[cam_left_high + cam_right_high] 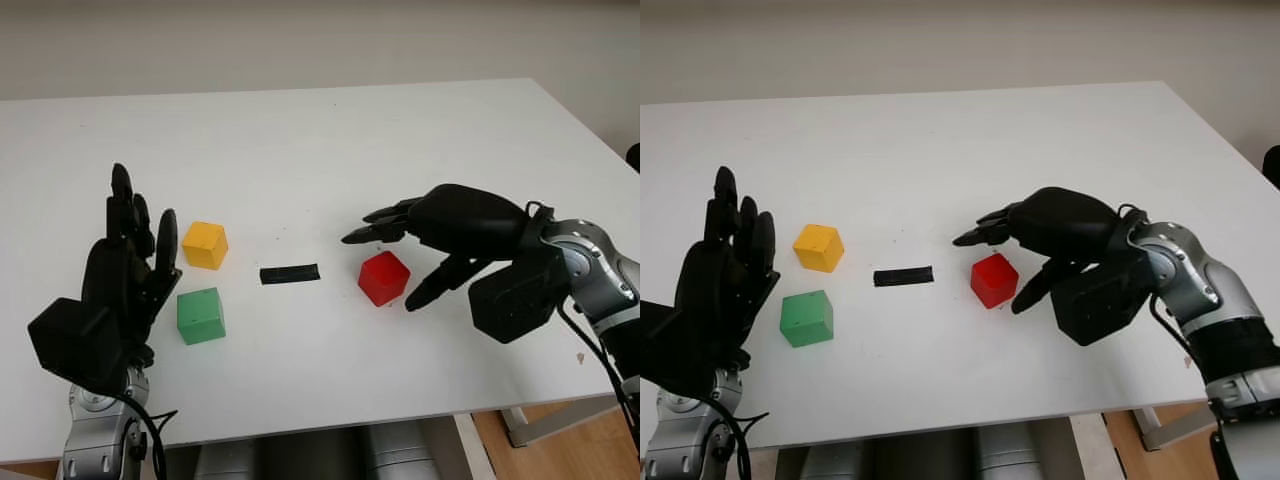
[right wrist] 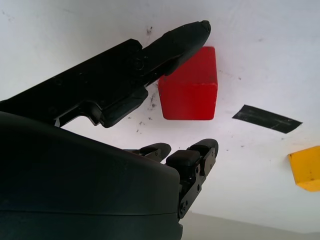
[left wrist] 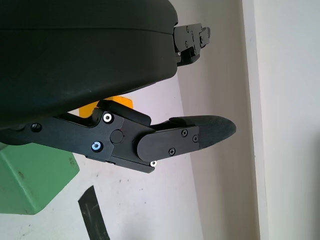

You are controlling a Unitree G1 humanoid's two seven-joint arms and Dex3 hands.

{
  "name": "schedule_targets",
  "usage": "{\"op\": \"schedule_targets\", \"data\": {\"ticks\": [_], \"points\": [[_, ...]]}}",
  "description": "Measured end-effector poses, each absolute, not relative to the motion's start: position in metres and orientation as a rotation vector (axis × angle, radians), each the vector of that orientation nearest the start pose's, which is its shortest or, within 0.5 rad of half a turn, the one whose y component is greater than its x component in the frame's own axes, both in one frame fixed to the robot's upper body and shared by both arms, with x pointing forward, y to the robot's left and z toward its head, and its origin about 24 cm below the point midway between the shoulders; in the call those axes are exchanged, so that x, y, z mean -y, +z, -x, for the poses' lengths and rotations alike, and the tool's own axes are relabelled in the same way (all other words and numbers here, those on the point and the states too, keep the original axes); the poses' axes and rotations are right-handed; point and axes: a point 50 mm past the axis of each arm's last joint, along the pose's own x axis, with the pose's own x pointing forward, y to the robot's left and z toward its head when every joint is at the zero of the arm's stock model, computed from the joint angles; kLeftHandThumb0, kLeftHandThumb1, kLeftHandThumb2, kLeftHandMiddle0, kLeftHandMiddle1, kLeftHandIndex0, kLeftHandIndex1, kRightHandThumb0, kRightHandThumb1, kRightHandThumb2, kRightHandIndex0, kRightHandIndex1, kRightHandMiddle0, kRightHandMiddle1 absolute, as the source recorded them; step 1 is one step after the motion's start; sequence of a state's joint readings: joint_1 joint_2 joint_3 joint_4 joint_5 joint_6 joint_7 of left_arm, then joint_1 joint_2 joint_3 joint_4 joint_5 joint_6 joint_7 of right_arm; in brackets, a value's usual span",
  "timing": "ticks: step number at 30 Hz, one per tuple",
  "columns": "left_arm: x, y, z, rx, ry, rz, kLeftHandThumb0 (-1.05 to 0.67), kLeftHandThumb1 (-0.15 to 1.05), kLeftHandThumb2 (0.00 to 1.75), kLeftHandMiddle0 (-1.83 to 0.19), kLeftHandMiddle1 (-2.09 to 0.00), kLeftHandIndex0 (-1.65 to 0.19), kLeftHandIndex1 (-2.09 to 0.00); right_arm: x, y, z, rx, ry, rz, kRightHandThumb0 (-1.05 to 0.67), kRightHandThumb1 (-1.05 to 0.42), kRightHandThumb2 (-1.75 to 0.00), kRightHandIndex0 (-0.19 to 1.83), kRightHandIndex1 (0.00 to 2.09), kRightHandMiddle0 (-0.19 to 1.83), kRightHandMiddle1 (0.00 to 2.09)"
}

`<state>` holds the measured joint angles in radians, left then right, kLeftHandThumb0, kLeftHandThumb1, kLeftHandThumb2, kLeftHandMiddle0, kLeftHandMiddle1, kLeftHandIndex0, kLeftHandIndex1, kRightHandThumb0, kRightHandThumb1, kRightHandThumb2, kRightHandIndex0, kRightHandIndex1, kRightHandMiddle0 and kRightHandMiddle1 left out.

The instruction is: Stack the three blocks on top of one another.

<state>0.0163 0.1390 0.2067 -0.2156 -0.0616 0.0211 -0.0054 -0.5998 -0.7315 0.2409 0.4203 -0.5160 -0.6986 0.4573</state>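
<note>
Setting: an indoor robot test bench of laboratory type. Indicators: a plain white rectangular table (image 1: 300,130) set against a bare pale wall (image 1: 300,40); a short strip of black tape (image 1: 290,274) stuck to the tabletop as a marker; light wooden flooring (image 1: 560,445) beneath the table's near right corner.

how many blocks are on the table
3, all apart: the yellow block by the left robot hand, the green block nearer the robot, the red block at the open right robot hand.

Blocks: three are sitting on the table (image 1: 300,130) — yellow block (image 1: 205,244), green block (image 1: 201,315), red block (image 1: 384,277).
Tape strips: one, black tape strip (image 1: 290,274).
Hands: two, left hand (image 1: 120,290), right hand (image 1: 440,235).
</note>
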Motion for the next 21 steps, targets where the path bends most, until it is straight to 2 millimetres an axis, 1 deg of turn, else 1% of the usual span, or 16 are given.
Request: {"op": "schedule_targets", "data": {"ticks": [6,16,17,19,21], "points": [[-0.217,0.094,-0.243,0.188,0.178,-0.089,-0.62,1.05,0.54,0.17,-0.05,0.18,-0.02,0.192,0.14,-0.32,0.478,0.761,1.461,-0.71,-0.76,-0.05,0.49,0.09,0.59,0.15],[-0.217,0.094,-0.243,0.188,0.181,-0.086,-0.62,1.05,0.52,0.17,-0.05,0.17,-0.03,0.197,0.126,-0.321,0.512,0.717,1.476,-0.69,-0.77,-0.06,0.53,0.1,0.6,0.23],[-0.217,0.094,-0.243,0.188,0.18,-0.083,-0.62,1.05,0.52,0.17,-0.05,0.18,-0.03,0.198,0.125,-0.321,0.516,0.714,1.474,-0.69,-0.77,-0.05,0.54,0.1,0.56,0.31],[-0.217,0.094,-0.243,0.189,0.178,-0.077,-0.62,1.05,0.52,0.18,-0.05,0.18,-0.03,0.198,0.125,-0.322,0.518,0.708,1.473,-0.69,-0.77,-0.05,0.54,0.09,0.36,0.7],[-0.217,0.094,-0.243,0.188,0.178,-0.076,-0.61,1.05,0.52,0.18,-0.05,0.18,-0.03,0.199,0.124,-0.323,0.515,0.703,1.473,-0.69,-0.77,-0.05,0.55,0.09,0.29,0.84]]}}
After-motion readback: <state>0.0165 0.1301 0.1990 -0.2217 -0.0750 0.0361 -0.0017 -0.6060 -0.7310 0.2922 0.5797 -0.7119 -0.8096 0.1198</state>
